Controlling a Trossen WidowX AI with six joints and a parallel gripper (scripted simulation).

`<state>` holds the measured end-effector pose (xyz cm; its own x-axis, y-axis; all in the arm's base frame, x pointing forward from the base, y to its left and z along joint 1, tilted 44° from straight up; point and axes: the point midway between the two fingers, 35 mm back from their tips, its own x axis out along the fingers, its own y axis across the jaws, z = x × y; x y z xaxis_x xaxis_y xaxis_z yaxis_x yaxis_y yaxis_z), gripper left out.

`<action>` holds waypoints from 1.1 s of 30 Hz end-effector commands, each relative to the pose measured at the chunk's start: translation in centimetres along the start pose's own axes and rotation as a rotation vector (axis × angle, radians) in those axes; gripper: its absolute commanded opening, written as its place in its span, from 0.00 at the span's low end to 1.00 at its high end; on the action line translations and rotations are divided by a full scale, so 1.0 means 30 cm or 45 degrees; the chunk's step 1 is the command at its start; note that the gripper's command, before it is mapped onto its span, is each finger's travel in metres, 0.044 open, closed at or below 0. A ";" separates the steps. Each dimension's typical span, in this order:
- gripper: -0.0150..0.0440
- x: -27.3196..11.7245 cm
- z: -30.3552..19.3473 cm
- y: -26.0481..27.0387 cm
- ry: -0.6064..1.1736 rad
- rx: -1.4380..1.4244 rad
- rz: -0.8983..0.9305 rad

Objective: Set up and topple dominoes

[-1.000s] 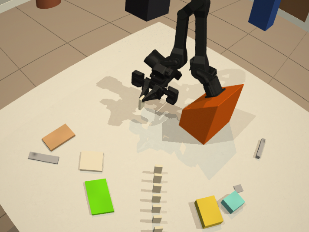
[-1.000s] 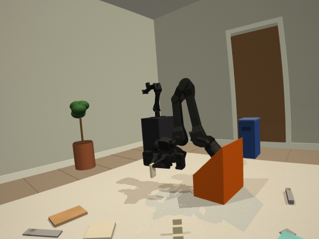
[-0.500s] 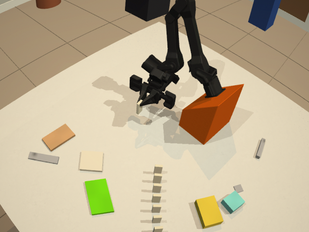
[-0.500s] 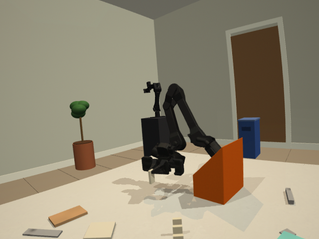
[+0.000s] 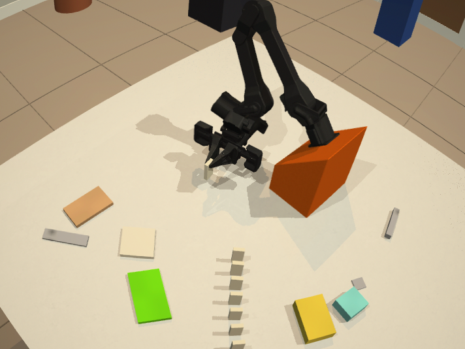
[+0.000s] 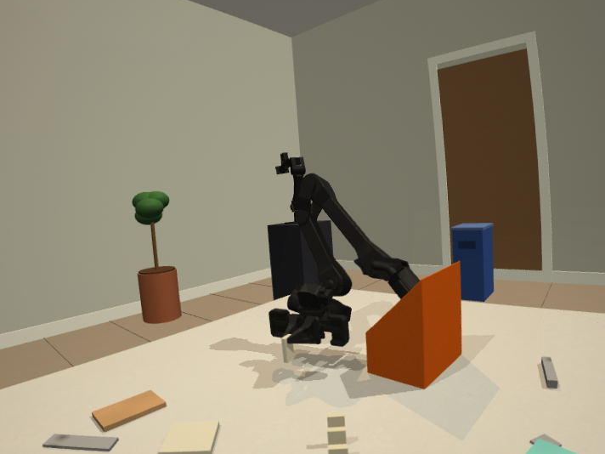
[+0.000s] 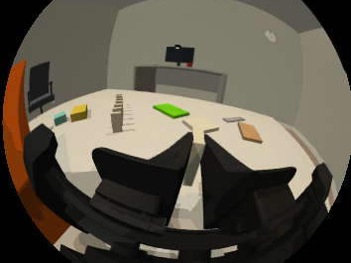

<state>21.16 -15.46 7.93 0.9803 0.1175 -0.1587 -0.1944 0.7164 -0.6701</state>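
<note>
The claw (image 5: pixel 209 163) (image 6: pixel 288 340) (image 7: pixel 196 137) pinches a pale domino (image 5: pixel 206 171) (image 6: pixel 286 351) (image 7: pixel 194 165) by its upper end, at eleven o'clock from the standing row (image 5: pixel 236 283) (image 6: pixel 336 434) (image 7: pixel 117 120) in the top view. It seems light, stiff, easily tipped; upper-side hold suits, with gentle release.

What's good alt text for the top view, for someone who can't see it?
A black robot arm on an orange block grips a cream domino in its gripper, away from a row of standing dominoes. Flat orange, cream and green pieces lie left of the row; yellow and teal blocks sit right.
</note>
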 end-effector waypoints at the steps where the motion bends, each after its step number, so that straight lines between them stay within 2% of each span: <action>1: 0.30 0.002 -0.021 -0.003 -0.008 -0.010 0.000; 20: 0.30 0.005 -0.144 0.032 -0.009 -0.004 -0.006; 32: 0.30 0.005 -0.148 0.034 -0.009 -0.004 -0.006; 33: 0.34 0.005 -0.148 0.034 -0.009 -0.004 -0.006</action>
<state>20.95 -17.77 3.93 0.9813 0.1144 -0.1547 -0.1892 0.7205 -0.6672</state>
